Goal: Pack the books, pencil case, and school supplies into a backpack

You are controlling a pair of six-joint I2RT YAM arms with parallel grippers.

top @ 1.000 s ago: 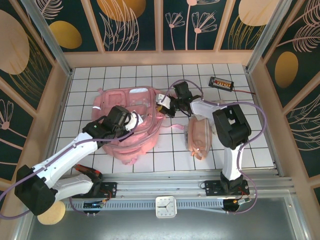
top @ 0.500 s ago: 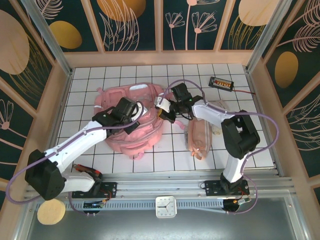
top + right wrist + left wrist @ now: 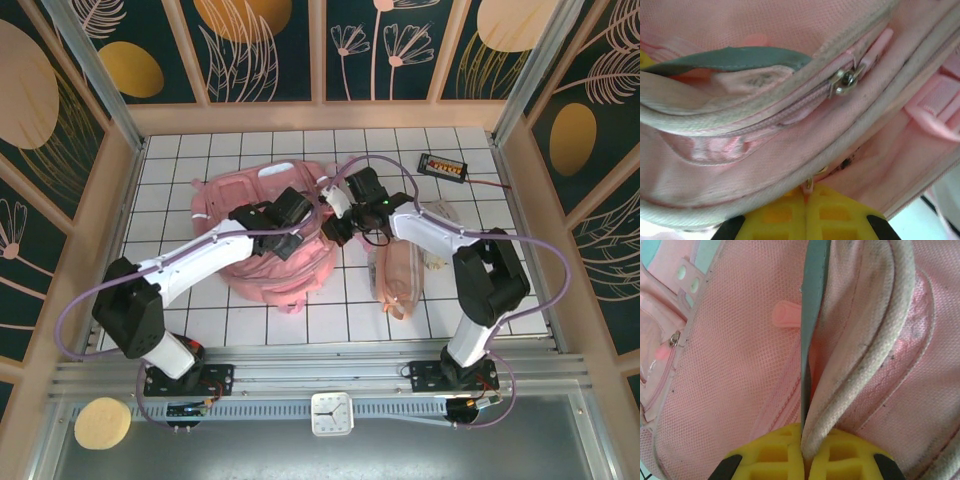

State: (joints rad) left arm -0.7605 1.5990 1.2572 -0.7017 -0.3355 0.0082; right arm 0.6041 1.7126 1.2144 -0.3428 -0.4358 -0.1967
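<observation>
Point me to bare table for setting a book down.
Free: far-left tiles behind the backpack; near tiles between backpack and pencil case. Crowded: the middle, where left tool and right tool pinch the backpack; a black device sits far right.

The whole counter (image 3: 180, 160) is viewed from high above and behind the arm bases, looking steeply down. Each wrist view is taken along its own jaws, held very close to the backpack (image 3: 730, 365). The pink fabric just ahead of both jaws is shared with the overhead view.
</observation>
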